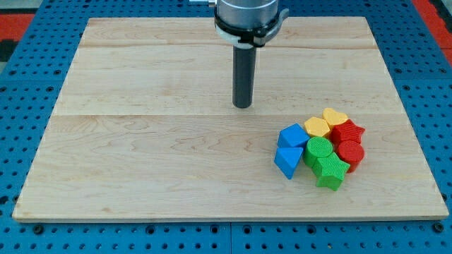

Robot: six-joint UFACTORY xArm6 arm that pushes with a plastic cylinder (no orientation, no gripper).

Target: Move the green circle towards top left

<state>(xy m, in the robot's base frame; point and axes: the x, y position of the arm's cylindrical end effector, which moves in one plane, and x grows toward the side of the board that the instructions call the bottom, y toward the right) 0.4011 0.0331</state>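
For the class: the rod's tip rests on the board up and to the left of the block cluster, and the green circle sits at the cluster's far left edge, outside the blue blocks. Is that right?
Not quite. The camera view shows the green circle inside the cluster, right of the two blue blocks, which form the left edge. The rest holds: my tip is up and left of the cluster, apart from it.

the rod's tip rests on the wooden board near its middle, toward the view's top, well apart from the blocks. all blocks sit in one tight cluster at the view's lower right. the green circle lies in the cluster's middle, touching the green star below it. two blue blocks sit just left of it, two yellow blocks above it, two red blocks to its right.
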